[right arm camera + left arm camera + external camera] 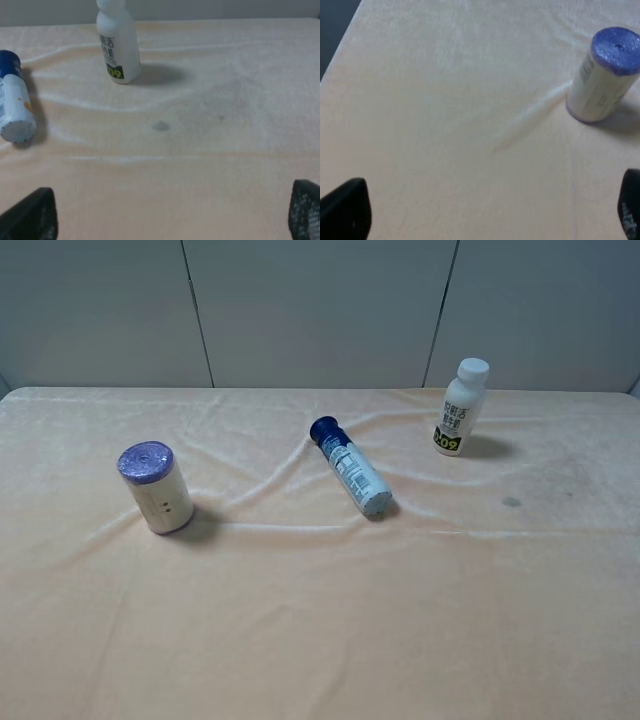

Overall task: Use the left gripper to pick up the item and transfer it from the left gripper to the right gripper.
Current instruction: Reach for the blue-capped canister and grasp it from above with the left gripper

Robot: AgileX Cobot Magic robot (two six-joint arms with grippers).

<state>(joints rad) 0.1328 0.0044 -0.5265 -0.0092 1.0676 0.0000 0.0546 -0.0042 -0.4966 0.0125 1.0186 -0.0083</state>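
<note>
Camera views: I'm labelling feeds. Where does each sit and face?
Exterior high: mounted high, angled down at cylinder, blue-capped bottle, white bottle; no arm shows.
Left wrist: low over the cloth, facing the cylinder; open left hand shows.
Right wrist: low, facing both bottles; open right hand shows.
Shared: exterior and left wrist both see the cylinder.

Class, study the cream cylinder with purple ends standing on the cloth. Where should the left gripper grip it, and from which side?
Probably the cream side wall of the item, near mid-height, with the open left gripper coming in level from the robot's side. It stands upright with nothing close, so the jaws can close across its round body.
</note>
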